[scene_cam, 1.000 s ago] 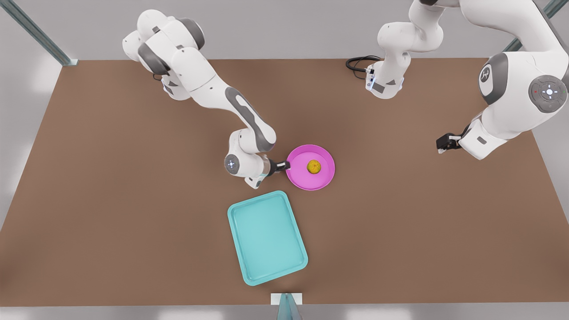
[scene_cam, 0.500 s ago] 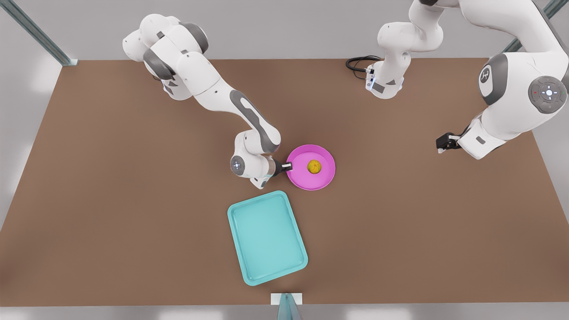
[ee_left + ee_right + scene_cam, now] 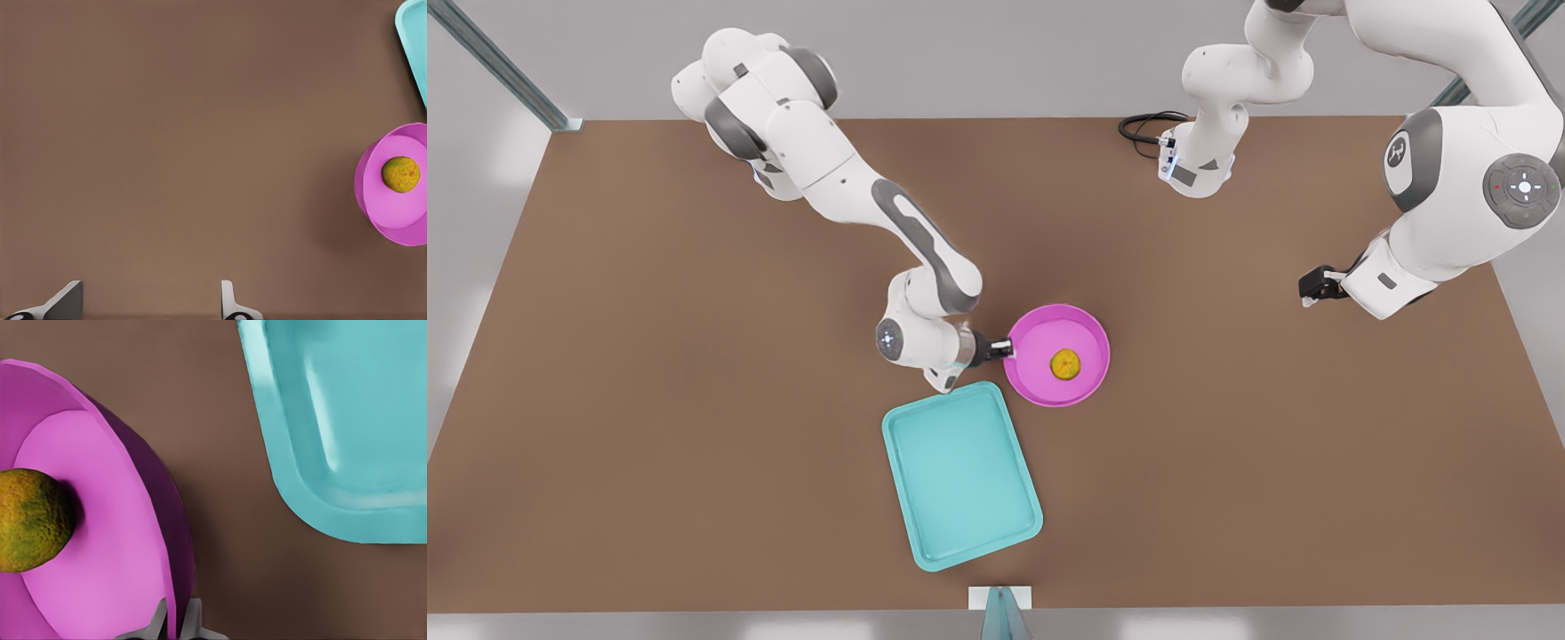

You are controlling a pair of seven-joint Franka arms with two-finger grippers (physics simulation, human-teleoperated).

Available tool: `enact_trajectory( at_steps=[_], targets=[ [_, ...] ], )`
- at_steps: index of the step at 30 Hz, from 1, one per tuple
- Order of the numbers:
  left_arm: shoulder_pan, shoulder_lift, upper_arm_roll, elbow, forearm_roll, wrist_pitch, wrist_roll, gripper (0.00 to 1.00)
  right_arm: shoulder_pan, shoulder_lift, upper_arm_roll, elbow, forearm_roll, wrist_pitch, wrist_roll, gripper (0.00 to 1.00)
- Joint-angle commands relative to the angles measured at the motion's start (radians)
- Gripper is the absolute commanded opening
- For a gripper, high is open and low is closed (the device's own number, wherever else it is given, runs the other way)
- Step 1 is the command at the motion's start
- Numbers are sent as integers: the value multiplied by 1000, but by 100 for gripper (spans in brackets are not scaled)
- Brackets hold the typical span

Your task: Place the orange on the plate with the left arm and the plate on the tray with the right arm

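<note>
The orange [image 3: 1064, 364] lies in the middle of the magenta plate [image 3: 1040, 387]. My right gripper [image 3: 1007, 348] is shut on the plate's rim, on the side toward the front view's left. The plate hangs tilted just above the table. In the right wrist view the fingertips [image 3: 190, 621] pinch the plate [image 3: 100, 573] rim, with the orange [image 3: 30, 520] inside and the teal tray [image 3: 347, 420] close by. The tray [image 3: 960, 471] lies flat near the front edge. My left gripper [image 3: 1309, 293] waits open at the front view's right, far from the plate [image 3: 393, 200].
A brown table [image 3: 649, 400] carries everything. A black cable [image 3: 1143, 129] lies at the back by one arm's base. Metal posts stand at the back corners, and a small mount [image 3: 1000, 604] sits at the front edge. The tray corner [image 3: 415, 33] shows in the left wrist view.
The right gripper closed on the plate's rim, then lifted it. The plate, with the orange on it, moved toward the front edge and looks slightly larger. The left arm stayed still.
</note>
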Motion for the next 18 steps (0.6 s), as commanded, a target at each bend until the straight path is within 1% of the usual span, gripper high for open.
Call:
enact_trajectory(
  at_steps=[1,5,8,9,10,12,18],
  targets=[
    [0,-1,0,0,1,5,13,100,-33,-2,0,36,-6,-56,13,21],
    [0,-1,0,0,1,5,13,100,-158,-5,-12,116,-29,-207,-46,21],
    [0,-1,0,0,1,5,13,100,-287,-20,-11,133,-151,-299,-142,21],
    [0,-1,0,0,1,5,13,100,-319,-17,-11,151,-210,-302,-197,21],
    [0,-1,0,2,1,5,13,100,-344,-17,-11,153,-227,-323,-204,21],
    [0,-1,0,2,1,5,13,100,-364,-6,-11,159,-252,-325,-253,21],
    [0,-1,0,7,1,5,4,100,-338,167,-12,398,-256,-308,-294,21]
  ],
)
